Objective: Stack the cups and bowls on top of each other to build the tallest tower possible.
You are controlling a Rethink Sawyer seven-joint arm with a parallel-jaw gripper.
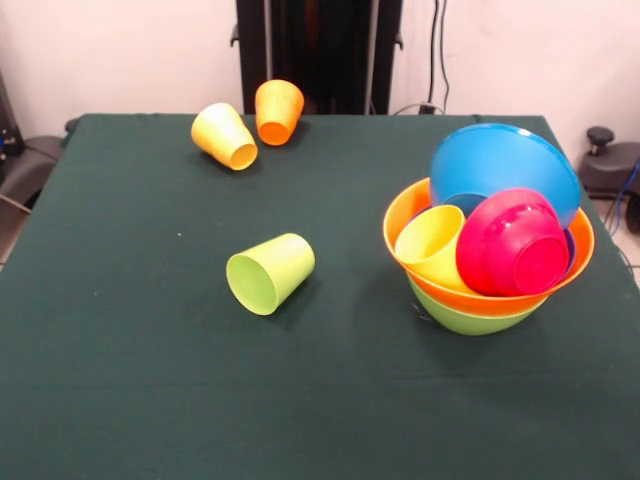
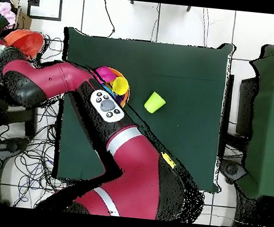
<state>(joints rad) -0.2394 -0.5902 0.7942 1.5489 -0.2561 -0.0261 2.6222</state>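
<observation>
The tower stands at the right in the front view: a lime green bowl [image 1: 470, 320] underneath, a large orange bowl [image 1: 400, 215] in it. Inside that lean a blue bowl [image 1: 505, 160], a small magenta bowl [image 1: 512, 243] and a yellow cup [image 1: 432, 245]. A lime green cup [image 1: 270, 273] lies on its side mid-table. A yellow cup [image 1: 225, 136] and an orange cup [image 1: 278, 110] lie near the far edge. From overhead, the arm crosses the tower [image 2: 115, 83]. My gripper [image 2: 12, 47] is off the table's left side at a red-orange bowl [image 2: 23, 38]; whether it holds the bowl is hidden.
A dark green cloth covers the table [image 1: 120, 380]. Seen from overhead, the arm [image 2: 129, 154] hides the table's lower middle part. Cables [image 2: 33, 156] and a dark chair [image 2: 13, 115] lie on the floor at the left. Another green-covered surface [image 2: 271, 119] stands at the right.
</observation>
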